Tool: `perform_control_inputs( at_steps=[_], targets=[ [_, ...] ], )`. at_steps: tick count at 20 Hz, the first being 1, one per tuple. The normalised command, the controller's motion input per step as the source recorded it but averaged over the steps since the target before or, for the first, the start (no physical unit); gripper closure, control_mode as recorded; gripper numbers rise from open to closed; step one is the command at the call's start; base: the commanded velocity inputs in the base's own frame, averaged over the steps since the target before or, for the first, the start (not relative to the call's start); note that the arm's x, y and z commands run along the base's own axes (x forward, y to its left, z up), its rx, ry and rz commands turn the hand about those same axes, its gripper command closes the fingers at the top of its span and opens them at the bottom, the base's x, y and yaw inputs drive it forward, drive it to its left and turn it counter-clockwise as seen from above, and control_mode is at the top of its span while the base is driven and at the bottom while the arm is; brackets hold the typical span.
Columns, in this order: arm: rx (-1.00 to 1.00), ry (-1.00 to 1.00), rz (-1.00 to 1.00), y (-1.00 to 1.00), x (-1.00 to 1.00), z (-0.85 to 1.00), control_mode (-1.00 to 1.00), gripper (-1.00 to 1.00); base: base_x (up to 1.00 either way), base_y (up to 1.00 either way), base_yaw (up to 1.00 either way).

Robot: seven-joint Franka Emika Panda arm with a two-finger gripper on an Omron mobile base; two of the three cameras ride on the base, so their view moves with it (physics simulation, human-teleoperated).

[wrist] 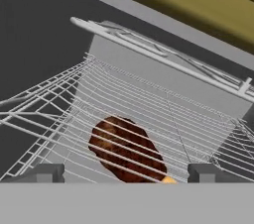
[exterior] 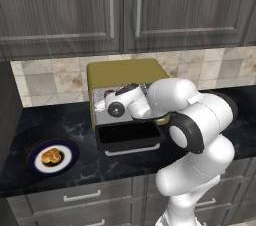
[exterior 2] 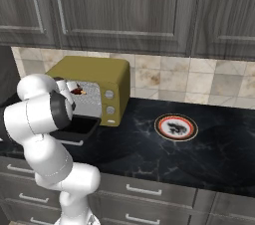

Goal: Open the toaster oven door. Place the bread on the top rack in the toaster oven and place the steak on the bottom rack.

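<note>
Inside the toaster oven (exterior: 125, 72), seen from the hand view, a rounded reddish-brown lump (wrist: 128, 149) lies under the thin wires of a rack (wrist: 149, 119) — whether it is bread or steak I cannot tell from its mottled surface. The rack is a grid of fine grey wires spanning the speckled grey cavity, with a silver bar (wrist: 163, 54) running across near the top.

The toaster oven is a boxy olive-yellow unit standing on the black marbled counter (exterior 2: 149, 154) against the tiled wall, with round knobs (exterior 2: 110, 102) on its right front panel. Its door (exterior: 129, 137) hangs open, folded down flat in front — a black panel with a pale handle along its outer edge.

Left of the oven, on a dark-rimmed plate (exterior: 35, 162), sits a small golden-brown roll (exterior: 51, 156). Well to the right of the oven a red-rimmed plate (exterior 2: 160, 130) carries only a dark printed pattern.

The white arm bends sharply at its elbow and reaches level into the oven's mouth. The gripper (wrist: 127, 173) is just inside the cavity, its jaws spread wide on either side of the lump and clasping nothing.
</note>
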Motion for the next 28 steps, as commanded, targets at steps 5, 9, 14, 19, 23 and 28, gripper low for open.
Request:
perform_control_inputs(
  at_steps=[5,9,14,19,23,28],
  targets=[
    [-0.26,0.0,-0.25,0.14,0.34,-0.1,-1.0,-1.0,0.0,0.0,0.0],
    [-0.3,-0.02,-0.19,0.15,0.16,-0.19,-1.0,-1.0,0.0,0.0,0.0],
    [-0.41,-0.01,-0.23,0.14,0.28,-0.18,-1.0,-1.0,0.0,0.0,0.0],
    [-0.48,-0.02,-0.27,0.24,0.09,-0.17,-1.0,-1.0,0.0,0.0,0.0],
    [-0.43,-0.14,-0.3,0.27,0.0,-0.05,-1.0,-1.0,0.0,0.0,0.0],
    [-0.43,-0.1,-0.33,0.19,0.01,0.02,-1.0,-1.0,0.0,0.0,0.0]
  ],
)
